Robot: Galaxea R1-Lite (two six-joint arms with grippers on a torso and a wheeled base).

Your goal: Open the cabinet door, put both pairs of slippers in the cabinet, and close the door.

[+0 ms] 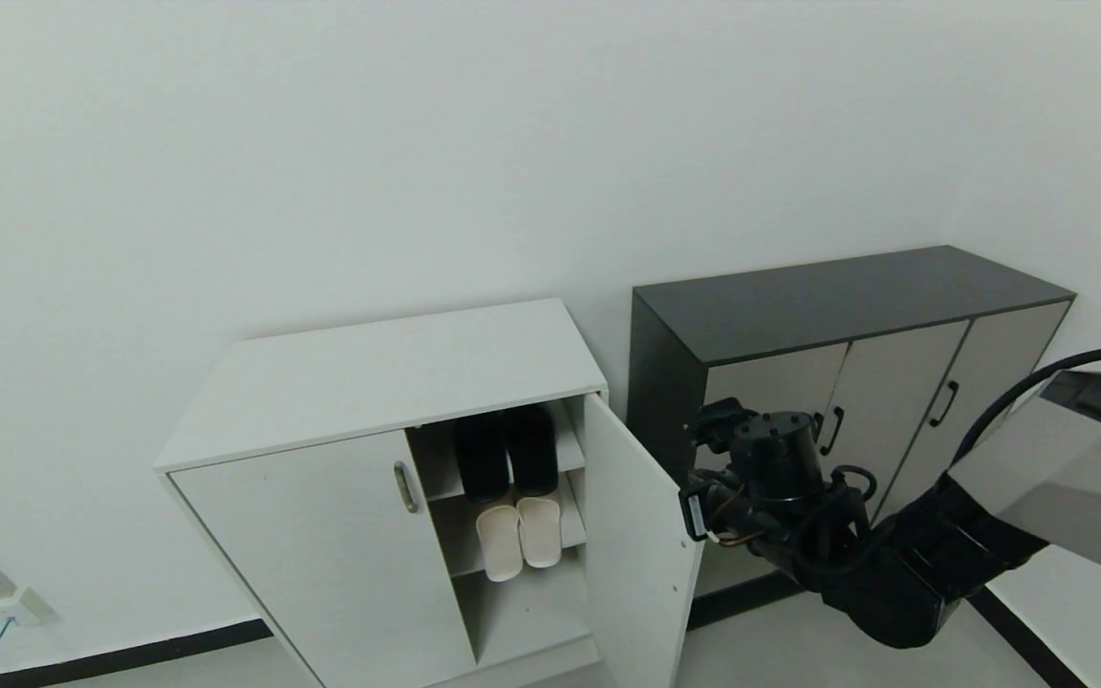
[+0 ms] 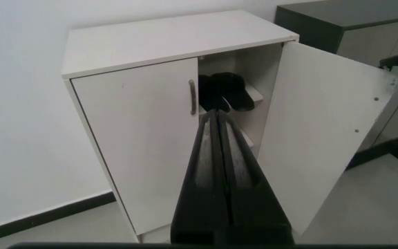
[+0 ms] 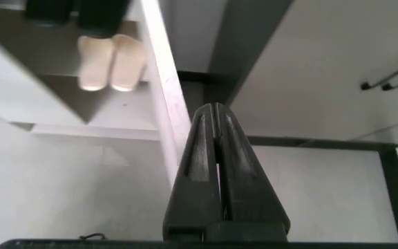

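My left claw (image 2: 216, 119) was pressed together, holding nothing, and pointed at the white cabinet (image 1: 378, 373). Both pairs already lay inside, the black slippers (image 1: 507, 454) on the upper shelf and the white slippers (image 1: 517, 535) on the shelf below, so I judged only the closing was left. The door (image 1: 632, 545) stood open. My right claw (image 3: 216, 114), pressed together and empty, sat just beside its outer edge, placed to push, I judged.

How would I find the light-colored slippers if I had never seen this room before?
Look for the white cabinet against the wall, left of the dark cabinet. Its right door stands open, and the pale slippers sit side by side on a shelf inside. The black slippers are on the shelf above, so pick the cream pair lower down.
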